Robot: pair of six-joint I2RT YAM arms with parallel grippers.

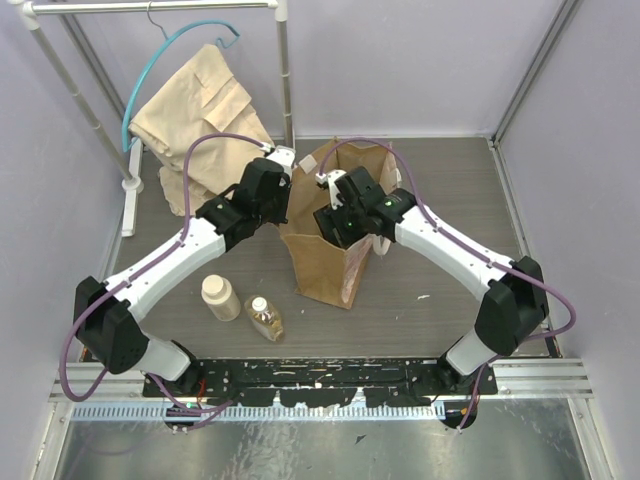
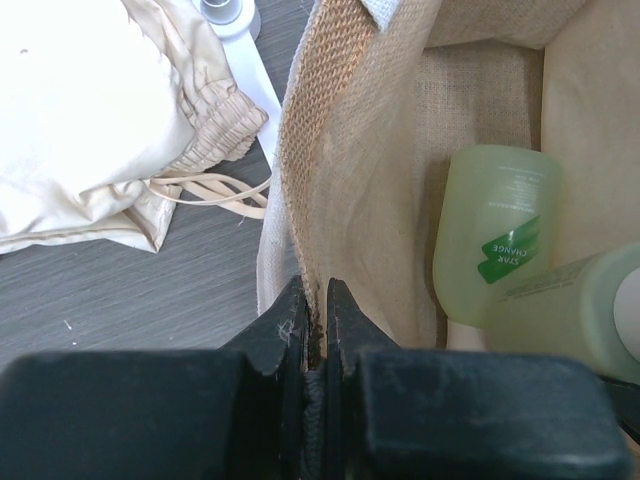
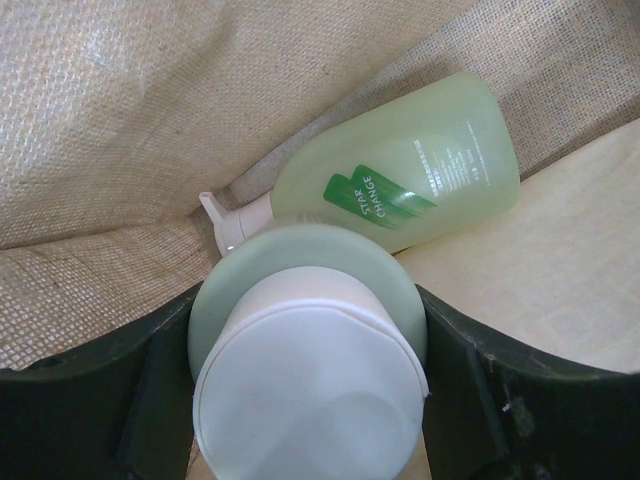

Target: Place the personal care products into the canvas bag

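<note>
Pale lilac walls (image 1: 400,60) all round, dark grey wood-grain surface (image 1: 455,190) below, and a white clothes rail (image 1: 286,80) back left (teal hanger (image 1: 141,80) hanging there).

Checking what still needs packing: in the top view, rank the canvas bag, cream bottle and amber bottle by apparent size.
Largest: canvas bag.
Then cream bottle and amber bottle, which look about alike, so I won't rank them.

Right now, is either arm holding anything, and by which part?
The left fingers pinch the rim of the canvas bag; the right fingers grip the cream-capped green bottle by its sides.
</note>
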